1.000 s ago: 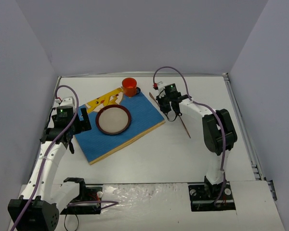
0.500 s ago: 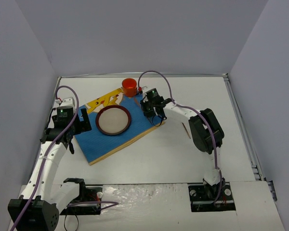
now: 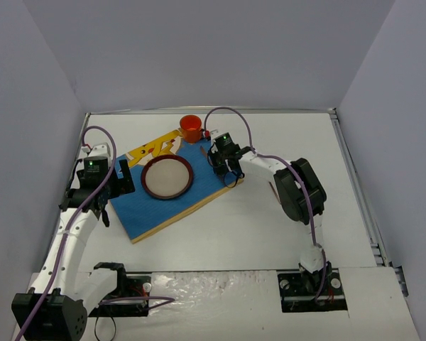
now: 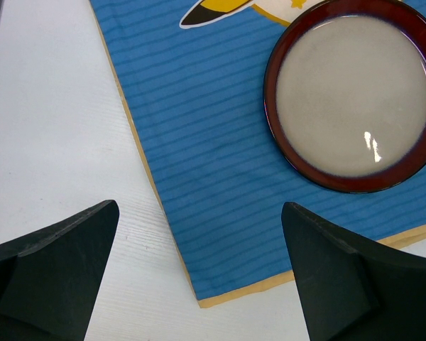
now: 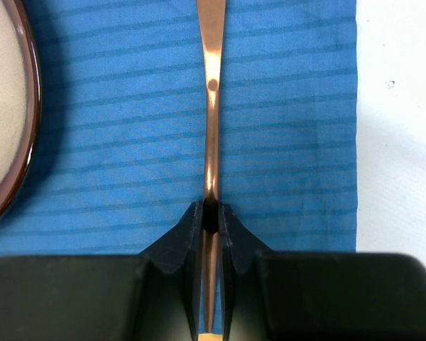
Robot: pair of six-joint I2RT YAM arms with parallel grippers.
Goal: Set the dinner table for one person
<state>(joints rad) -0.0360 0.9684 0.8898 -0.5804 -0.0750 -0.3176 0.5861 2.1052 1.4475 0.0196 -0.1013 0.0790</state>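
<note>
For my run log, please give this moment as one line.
right gripper: shut on utensil | utensil: over placemat, beside plate | left gripper: open, empty | cup: at placemat's far corner

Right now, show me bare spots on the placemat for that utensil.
Free: the strip between the plate rim and the right edge of the placemat, under the utensil in the right hand; also the mat left of the plate. Crowded: the far corner by the orange cup.

A blue rectangular cloth placemat (image 3: 156,209) lies on the white rectangular tabletop (image 3: 270,234), bearing a round dark-red-rimmed plate (image 3: 167,177); an orange cup (image 3: 191,128) stands at its far corner. The right hand (image 3: 229,176) hangs over its right end, the left hand (image 3: 103,208) beside its left.
</note>
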